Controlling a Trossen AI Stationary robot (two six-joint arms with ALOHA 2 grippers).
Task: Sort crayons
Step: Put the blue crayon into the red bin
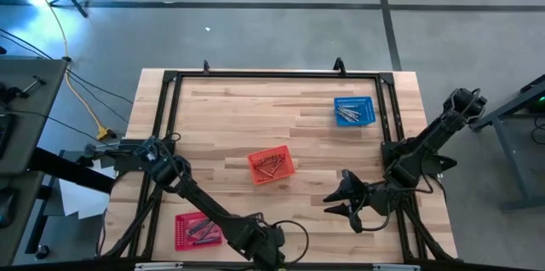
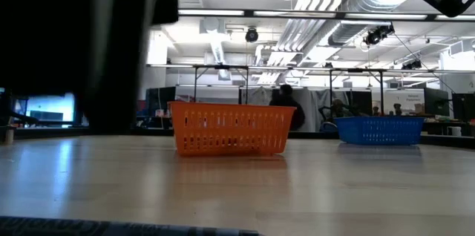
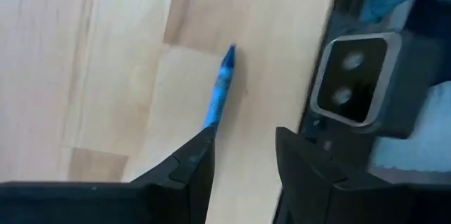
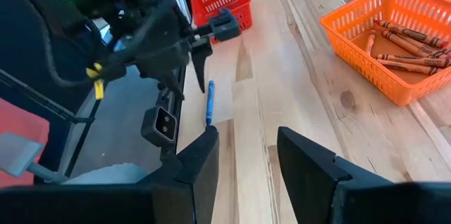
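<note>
The wooden surface (image 1: 255, 118) carried an orange basket (image 1: 271, 167), a blue basket (image 1: 354, 111) beyond it, a red basket (image 1: 198, 230) and a blue crayon (image 4: 209, 103) nearer.

Three mesh baskets sit on the table (image 1: 230, 126): one orange basket (image 1: 271, 167), one blue basket (image 1: 354, 111), one red basket (image 1: 197, 229). One blue crayon (image 3: 220, 94) lies loose on the wood. The orange basket holds about eight orange crayons (image 4: 403, 41); those in the other two baskets are too small to count
</note>
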